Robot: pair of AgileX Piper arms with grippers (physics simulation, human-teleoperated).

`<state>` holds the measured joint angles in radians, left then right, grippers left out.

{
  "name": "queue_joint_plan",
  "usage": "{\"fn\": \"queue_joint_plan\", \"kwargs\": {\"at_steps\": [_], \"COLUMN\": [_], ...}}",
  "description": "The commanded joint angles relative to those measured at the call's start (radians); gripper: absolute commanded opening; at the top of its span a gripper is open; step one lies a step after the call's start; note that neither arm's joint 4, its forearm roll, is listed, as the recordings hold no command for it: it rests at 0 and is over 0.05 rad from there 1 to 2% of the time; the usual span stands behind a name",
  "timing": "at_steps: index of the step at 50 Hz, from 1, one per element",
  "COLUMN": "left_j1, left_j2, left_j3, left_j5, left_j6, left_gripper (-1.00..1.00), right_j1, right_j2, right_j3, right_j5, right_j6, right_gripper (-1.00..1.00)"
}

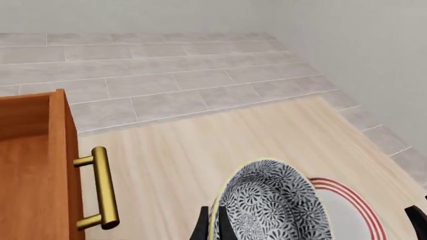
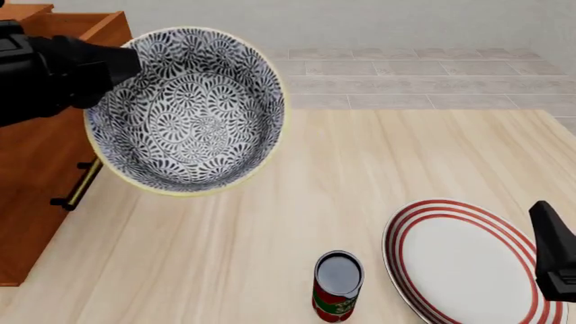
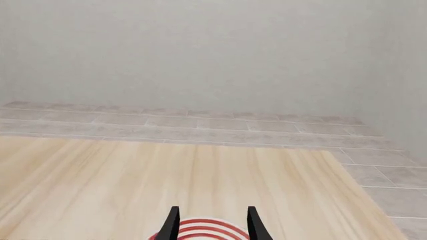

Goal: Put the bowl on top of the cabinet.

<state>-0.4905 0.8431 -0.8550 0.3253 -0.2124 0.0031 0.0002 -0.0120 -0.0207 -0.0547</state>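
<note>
The blue-and-white floral bowl point(image 2: 185, 111) hangs tilted in the air, high above the table and just right of the cabinet point(image 2: 36, 169). My left gripper point(image 1: 212, 226) is shut on the bowl's rim, one finger inside and one outside; in the front view the left gripper point(image 2: 112, 64) meets the rim at its upper left. In the left wrist view the bowl point(image 1: 273, 205) is close, with the cabinet point(image 1: 33, 165) and its brass handle point(image 1: 103, 187) beside it. My right gripper point(image 3: 213, 224) is open and holds nothing, hovering over the plate at the table's right.
A white red-ringed plate point(image 2: 468, 263) lies at the front right of the wooden table point(image 2: 405, 155). A red can point(image 2: 338, 285) stands just left of it. The right gripper point(image 2: 554, 253) is at the plate's right edge. A tiled floor lies beyond the table.
</note>
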Motion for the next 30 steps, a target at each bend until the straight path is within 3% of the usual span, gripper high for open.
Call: {"fn": "queue_joint_plan", "kwargs": {"at_steps": [1, 30], "left_j1": [0.035, 0.128], "left_j2": [-0.015, 0.008], "left_j3": [-0.028, -0.121], "left_j5": [0.030, 0.069], "left_j6": [0.011, -0.014], "left_gripper": [-1.00, -1.00], "right_j1": [0.002, 0.002], "right_j2": [0.000, 0.000], "right_j3": [0.000, 0.004], "right_j5": [0.001, -0.002], "right_j6": [-0.005, -0.007], "right_gripper": [1.00, 1.00]}}
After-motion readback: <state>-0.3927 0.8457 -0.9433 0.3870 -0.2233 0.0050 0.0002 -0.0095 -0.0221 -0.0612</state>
